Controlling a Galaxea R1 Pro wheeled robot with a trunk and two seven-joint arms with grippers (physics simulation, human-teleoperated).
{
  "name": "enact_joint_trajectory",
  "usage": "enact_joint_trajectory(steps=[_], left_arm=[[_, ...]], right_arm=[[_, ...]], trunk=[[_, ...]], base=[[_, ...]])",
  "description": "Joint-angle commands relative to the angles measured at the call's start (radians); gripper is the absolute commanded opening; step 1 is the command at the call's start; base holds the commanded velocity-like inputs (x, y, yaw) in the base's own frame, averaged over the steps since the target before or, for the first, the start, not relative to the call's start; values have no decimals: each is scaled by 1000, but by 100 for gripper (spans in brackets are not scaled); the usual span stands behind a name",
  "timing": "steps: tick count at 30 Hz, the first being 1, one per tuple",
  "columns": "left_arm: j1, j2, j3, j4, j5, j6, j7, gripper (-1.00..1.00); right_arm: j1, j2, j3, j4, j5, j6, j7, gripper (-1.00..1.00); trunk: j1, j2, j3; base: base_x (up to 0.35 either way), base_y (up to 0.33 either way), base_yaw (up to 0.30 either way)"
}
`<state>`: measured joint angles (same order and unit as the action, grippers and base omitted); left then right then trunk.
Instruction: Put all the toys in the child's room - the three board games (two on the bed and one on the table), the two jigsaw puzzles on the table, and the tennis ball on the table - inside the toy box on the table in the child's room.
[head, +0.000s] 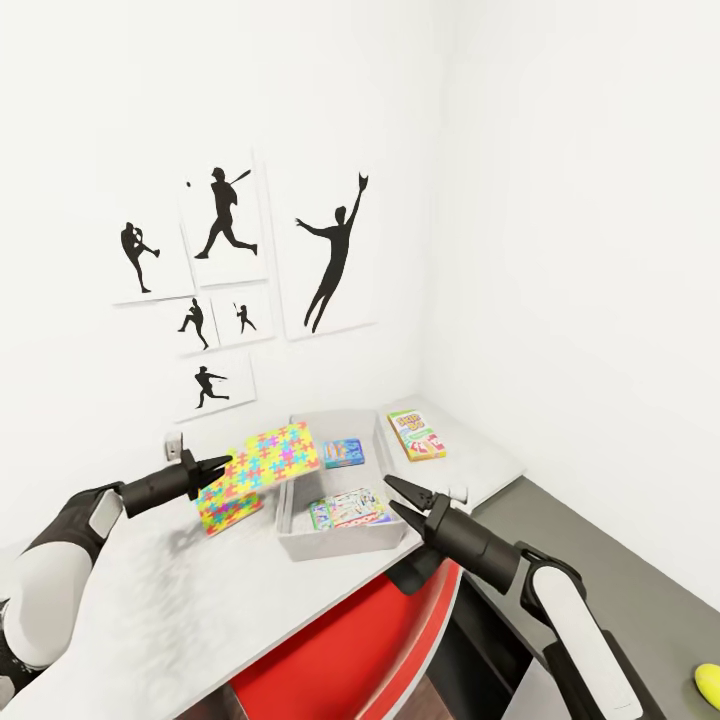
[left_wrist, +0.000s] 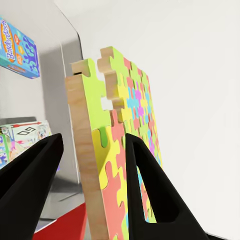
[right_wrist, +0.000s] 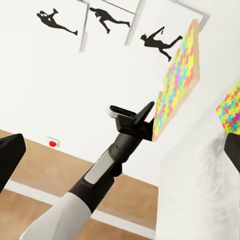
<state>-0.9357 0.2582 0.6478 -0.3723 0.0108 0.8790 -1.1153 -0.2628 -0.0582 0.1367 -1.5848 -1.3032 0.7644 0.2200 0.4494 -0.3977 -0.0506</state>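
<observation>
Left gripper (head: 222, 466) clamped on multicoloured square jigsaw mat (head: 278, 455), tilted, far edge over grey toy box (head: 340, 545) rim. Right gripper (head: 401, 502) jaws apart.

Wood-edged jigsaw puzzle (left_wrist: 117, 150), matt

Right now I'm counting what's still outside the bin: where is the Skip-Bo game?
In the head view, the Skip-Bo game lies flat on the table, just right of the toy box, near the room's corner.
</observation>
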Motion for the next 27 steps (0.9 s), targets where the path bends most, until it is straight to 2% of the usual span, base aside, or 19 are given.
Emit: enact_joint_trajectory(steps=[1, 5, 8, 15, 19, 21, 27], left_arm=[[-2, -3, 3, 0, 1, 9, 6, -100], [-4, -21, 3, -13, 2, 9, 59, -100], [-5, -34, 3, -21, 3, 10, 87, -100], [-6, -75, 3, -73, 2, 14, 104, -100], [-6, -82, 3, -82, 2, 14, 106, -100], [-6, -83, 2, -84, 1, 14, 106, -100], [-6, -86, 3, -85, 1, 14, 107, -100]], right_arm=[[-1, -5, 0, 0, 2, 1, 8, 100], [-1, -29, 0, 0, 2, -3, 23, 100], [-1, -36, -1, 0, 2, -3, 32, 100], [-1, -42, -43, 0, 0, 7, 77, 100], [-1, -43, -49, 0, 0, 9, 80, 100], [-1, -63, -51, 0, -1, 9, 81, 100], [-1, -76, -50, 0, -1, 8, 95, 100]], trunk=[[1, -2, -2], [1, -2, -2], [1, -2, -2], [1, -2, -2], [1, -2, -2], [1, -2, -2], [1, -2, -2]], base=[[0, 0, 0], [0, 0, 0], [0, 0, 0], [0, 0, 0], [0, 0, 0], [0, 0, 0], [0, 0, 0]])
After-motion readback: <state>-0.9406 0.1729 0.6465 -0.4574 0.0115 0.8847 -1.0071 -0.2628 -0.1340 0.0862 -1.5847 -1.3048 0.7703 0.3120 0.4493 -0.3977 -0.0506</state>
